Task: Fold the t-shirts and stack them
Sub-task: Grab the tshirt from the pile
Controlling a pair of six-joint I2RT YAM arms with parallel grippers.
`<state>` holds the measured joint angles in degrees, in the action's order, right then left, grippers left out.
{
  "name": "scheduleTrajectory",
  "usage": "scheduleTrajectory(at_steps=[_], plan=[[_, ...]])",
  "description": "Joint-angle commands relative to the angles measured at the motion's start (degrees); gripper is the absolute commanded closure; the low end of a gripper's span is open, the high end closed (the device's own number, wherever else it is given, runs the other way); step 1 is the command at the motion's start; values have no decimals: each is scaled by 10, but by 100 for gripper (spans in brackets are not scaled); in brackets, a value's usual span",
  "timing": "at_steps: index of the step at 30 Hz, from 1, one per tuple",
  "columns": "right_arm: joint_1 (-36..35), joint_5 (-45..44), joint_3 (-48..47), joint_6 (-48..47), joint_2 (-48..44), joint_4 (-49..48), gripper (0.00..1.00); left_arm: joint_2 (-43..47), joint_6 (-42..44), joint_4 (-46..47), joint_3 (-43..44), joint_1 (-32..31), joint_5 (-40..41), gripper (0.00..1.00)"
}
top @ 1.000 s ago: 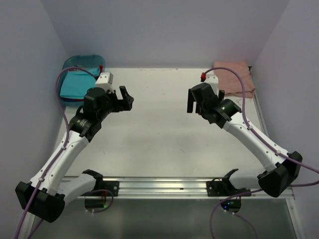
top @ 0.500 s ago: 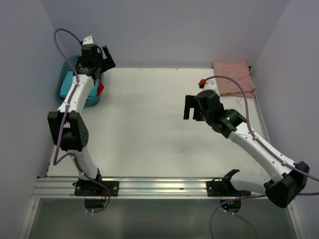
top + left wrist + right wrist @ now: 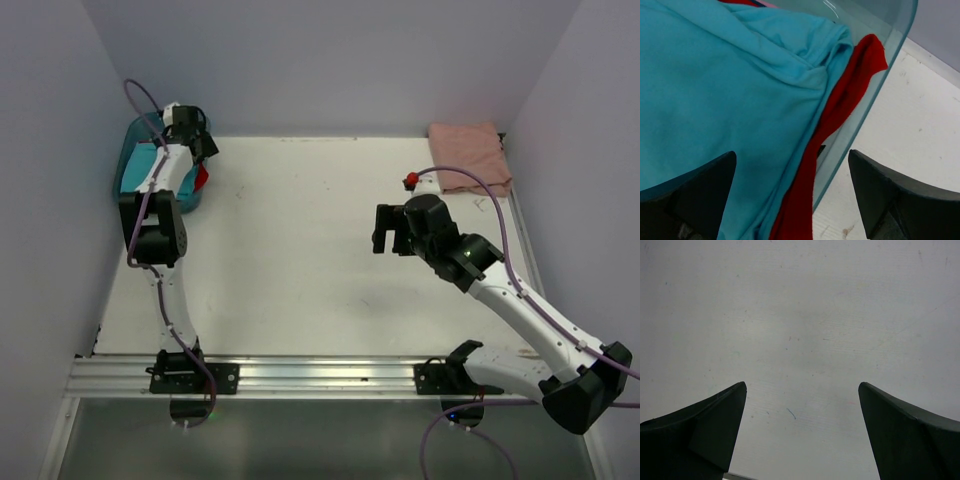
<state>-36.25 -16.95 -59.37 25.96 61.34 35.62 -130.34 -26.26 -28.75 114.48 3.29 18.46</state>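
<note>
The left end effector (image 3: 791, 155), spread wide, hovers over the turquoise t-shirt (image 3: 715, 90) and red t-shirt (image 3: 850, 85) in the blue tub (image 3: 895, 45). Both look soft and limp; pinch a bunched fold. The right end effector (image 3: 802, 385), also spread, hangs above the bench (image 3: 800, 300).

We see a flat white desk (image 3: 320, 260), its matt top marked with small scuffs and dark specks. At its far left corner stands a translucent blue plastic tub (image 3: 124, 170); in the left wrist view its curved wall meets the white surface. At the far right corner a folded pale salmon-pink cloth t-shirt (image 3: 468, 155) lies flat on the desk, well apart from the tub. A silver metal rail (image 3: 330, 375) runs along the near edge.
</note>
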Motion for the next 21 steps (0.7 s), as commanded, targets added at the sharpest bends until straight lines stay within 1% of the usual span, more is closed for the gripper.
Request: scheduleTrajectory(at_steps=[1,2,3,4,5,7,8,9,10,13,16,19,21], plan=[[2,2,5,-6,-10,-6,1,88,-26,80,-97,17,55,3],[2,3,5,-6,-10,-6,1,107,-27,117,-98,20,39,3],[1,4,7,-6,-10,-8,1,126,-26,159,-170,25,11,3],[1,6,8,-6,-9,-11,1,143,-34,184,-194,40,-9,3],[1,6,8,-6,-9,-12,1,151,-45,183,-207,46,-6,4],[1,8,9,-6,-7,-12,1,126,-56,133,-161,62,12,6],[2,9,11,-6,-7,-14,1,89,-56,70,-132,64,25,6],[1,11,12,-5,-7,-17,1,75,-58,50,-93,65,39,6],[1,11,12,-5,-6,-20,1,68,-56,43,-90,67,46,6],[2,15,11,-5,-3,-19,1,67,-56,85,-122,78,32,7],[2,12,11,-4,-3,-15,1,40,-56,78,-113,87,25,8],[1,9,10,-4,-7,-12,1,17,-53,64,-96,89,19,12],[2,5,10,-3,-10,-12,1,17,-52,71,-108,91,6,17]])
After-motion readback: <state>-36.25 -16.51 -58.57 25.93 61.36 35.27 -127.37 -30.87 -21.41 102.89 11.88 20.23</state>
